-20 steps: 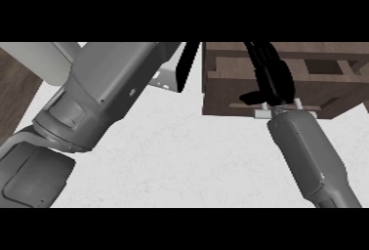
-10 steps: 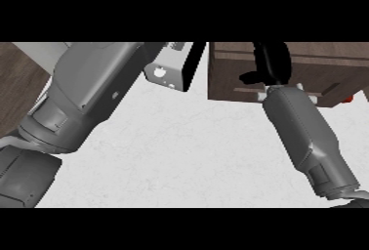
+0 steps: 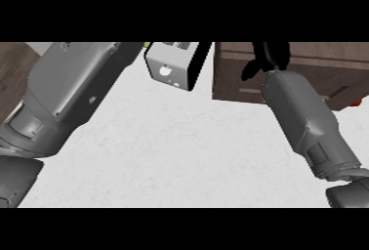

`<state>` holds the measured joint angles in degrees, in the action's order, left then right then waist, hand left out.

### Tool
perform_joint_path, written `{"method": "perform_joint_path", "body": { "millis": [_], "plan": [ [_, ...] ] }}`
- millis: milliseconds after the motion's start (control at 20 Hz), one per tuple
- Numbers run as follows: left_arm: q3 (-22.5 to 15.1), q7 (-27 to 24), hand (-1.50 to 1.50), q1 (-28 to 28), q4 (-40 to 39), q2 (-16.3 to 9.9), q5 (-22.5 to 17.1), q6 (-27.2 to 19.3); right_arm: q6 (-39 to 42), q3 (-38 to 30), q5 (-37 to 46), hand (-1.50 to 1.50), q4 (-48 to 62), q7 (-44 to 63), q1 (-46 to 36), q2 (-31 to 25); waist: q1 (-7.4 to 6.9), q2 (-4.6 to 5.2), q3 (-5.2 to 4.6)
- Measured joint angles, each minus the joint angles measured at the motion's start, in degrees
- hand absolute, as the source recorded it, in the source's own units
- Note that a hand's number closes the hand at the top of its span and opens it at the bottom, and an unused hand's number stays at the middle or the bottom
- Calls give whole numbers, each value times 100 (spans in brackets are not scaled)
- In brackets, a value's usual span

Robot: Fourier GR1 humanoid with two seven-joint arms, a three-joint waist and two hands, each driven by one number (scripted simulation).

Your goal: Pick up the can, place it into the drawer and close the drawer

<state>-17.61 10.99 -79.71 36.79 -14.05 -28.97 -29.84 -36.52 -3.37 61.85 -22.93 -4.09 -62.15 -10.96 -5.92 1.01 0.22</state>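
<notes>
Right hand sits over the drawer at the counter's far right edge, can't tell its finger state; left hand and can unseen.

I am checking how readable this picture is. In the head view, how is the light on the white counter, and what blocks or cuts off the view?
Head view: the white counter is evenly lit, with no glare and only a soft shadow beside the wooden drawer unit. The two grey forearms cover much of the scene. The right hand is cut off at the top; the left hand does not show.
</notes>
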Motion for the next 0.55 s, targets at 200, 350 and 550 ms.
{"method": "perform_joint_path", "body": {
  "millis": [200,350,550],
  "plan": [
    [-35,74,-150,235,319,-97,23,22,39,-114,-65,-150,267,-141,-221,-12,-5,41,16],
    [-41,102,-150,466,556,-216,15,78,108,-247,-203,-150,351,-390,-298,-5,-13,62,30],
    [-37,230,-150,697,902,-378,-20,146,176,-448,-410,-150,430,-789,-339,-31,-22,73,41]
  ]
}}
